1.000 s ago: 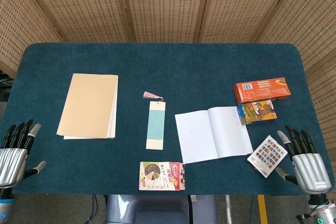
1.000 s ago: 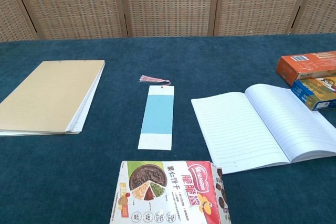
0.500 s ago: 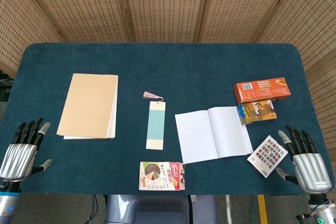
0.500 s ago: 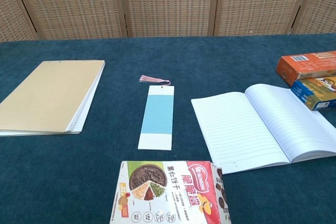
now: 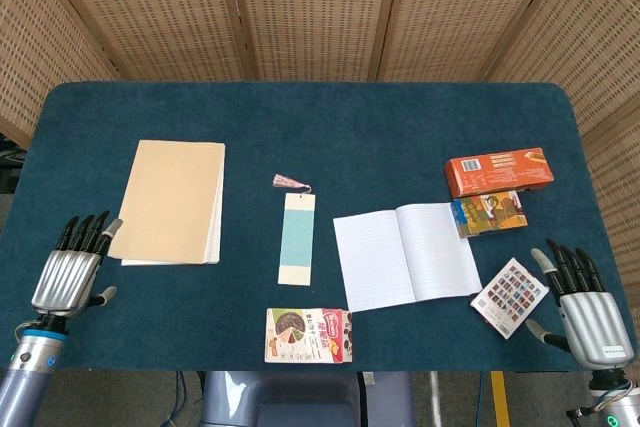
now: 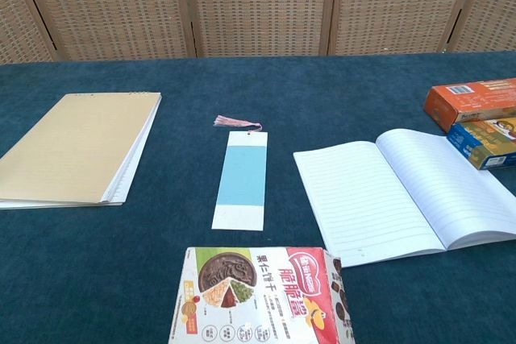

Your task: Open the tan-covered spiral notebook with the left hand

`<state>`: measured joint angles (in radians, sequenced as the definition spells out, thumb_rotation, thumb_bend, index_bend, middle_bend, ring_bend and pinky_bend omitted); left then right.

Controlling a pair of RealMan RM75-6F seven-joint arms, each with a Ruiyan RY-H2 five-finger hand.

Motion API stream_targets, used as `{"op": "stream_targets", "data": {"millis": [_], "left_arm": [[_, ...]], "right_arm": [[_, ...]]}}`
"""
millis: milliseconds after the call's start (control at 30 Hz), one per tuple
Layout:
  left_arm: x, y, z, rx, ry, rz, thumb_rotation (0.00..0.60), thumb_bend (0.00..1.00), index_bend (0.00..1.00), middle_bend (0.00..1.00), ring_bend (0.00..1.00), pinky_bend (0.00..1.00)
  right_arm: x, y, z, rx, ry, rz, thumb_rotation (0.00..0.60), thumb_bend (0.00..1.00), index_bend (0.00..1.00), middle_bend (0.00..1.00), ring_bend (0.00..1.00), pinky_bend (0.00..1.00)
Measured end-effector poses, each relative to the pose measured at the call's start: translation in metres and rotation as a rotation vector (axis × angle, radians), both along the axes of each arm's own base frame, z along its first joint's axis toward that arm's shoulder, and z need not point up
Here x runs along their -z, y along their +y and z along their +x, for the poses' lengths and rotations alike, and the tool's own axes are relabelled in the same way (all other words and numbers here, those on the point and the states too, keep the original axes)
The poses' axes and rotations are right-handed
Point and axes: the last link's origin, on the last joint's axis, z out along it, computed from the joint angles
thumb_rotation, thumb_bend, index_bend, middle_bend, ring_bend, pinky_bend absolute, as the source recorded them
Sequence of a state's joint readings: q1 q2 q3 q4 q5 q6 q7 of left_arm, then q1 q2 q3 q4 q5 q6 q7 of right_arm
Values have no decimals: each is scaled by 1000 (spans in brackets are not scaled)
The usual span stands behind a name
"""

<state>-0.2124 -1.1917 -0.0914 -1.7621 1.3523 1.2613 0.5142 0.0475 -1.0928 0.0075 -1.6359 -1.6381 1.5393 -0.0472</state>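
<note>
- Head view shows the tan notebook (image 5: 168, 202) lying closed and flat on the left half of the blue table (image 5: 330, 127), white page edges showing along its right and lower sides.
- Left hand (image 5: 68, 277) sits at the lower left of the frame, palm down, fingers straight and slightly spread, holding nothing; its fingertips (image 5: 112, 224) are just beside the notebook's lower left corner, and contact cannot be told.
- Right hand (image 5: 585, 317) is at the lower right corner of the frame, also released, fingers extended and apart, just right of a small patterned card (image 5: 509, 296).
- Centre of the table: a pale blue bookmark (image 5: 297, 238) with a pink tassel (image 5: 290, 182) at its top end, well apart from the tan notebook.
- Right of it lies an open lined notebook (image 5: 406, 254), white pages up.
- An orange box (image 5: 498, 171) sits at the right, with a smaller blue box (image 5: 489, 213) just below it, touching the open notebook's upper right corner.
- A snack packet (image 5: 308, 335) lies at the lower centre edge.
- Chest view shows neither hand nor the patterned card, but shows the tan notebook (image 6: 76, 147) at its left edge with its page stack seen edge-on, and the printing on the snack packet (image 6: 258, 296) more clearly.
</note>
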Motion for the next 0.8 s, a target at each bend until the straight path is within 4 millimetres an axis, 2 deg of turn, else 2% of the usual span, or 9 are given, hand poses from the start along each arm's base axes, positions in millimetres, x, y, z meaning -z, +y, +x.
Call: {"op": "stream_targets", "data": {"millis": [367, 800], "left_arm": [[22, 27, -2, -20, 28, -32, 600, 184, 0, 0, 0, 0], [38, 50, -3, -32, 64, -62, 600, 192, 0, 0, 0, 0]], "right_arm": [[-1, -1, -1, 8, -6, -1, 600, 105, 0, 0, 0, 0], [-1, -1, 0, 7, -6, -1, 600, 105, 0, 0, 0, 0]]}}
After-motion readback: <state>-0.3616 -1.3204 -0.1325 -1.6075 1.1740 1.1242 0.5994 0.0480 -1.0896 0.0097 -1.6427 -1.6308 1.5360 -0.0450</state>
